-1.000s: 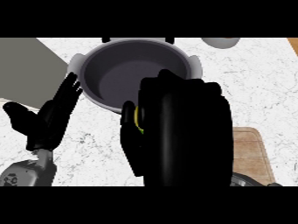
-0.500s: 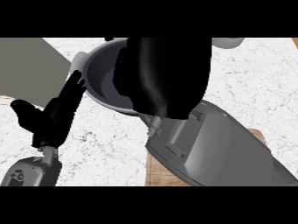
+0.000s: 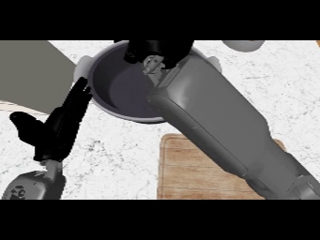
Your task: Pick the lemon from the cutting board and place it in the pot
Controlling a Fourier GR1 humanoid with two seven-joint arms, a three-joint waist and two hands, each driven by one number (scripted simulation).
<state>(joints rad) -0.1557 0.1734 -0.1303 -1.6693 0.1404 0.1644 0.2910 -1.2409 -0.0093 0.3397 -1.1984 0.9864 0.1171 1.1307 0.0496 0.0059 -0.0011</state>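
Note:
The grey pot stands at the counter's back, its dark inside partly covered by my right forearm. My right hand hangs over the pot's far side, seen from behind. No lemon shows anywhere in the head view; whether the hand holds it is hidden. The wooden cutting board lies at the front right, partly under the right arm, with nothing on its visible part. My left hand rests open to the left of the pot, fingers straight and pointing toward its rim.
A white rounded object sits at the back right edge. A grey panel covers the left rear of the view. White marble counter stretches right of the pot.
My right arm has stretched forward, carrying the hand from near the board to over the pot's far side. The yellow glimpse under the hand a second ago is gone. The left hand barely moved.

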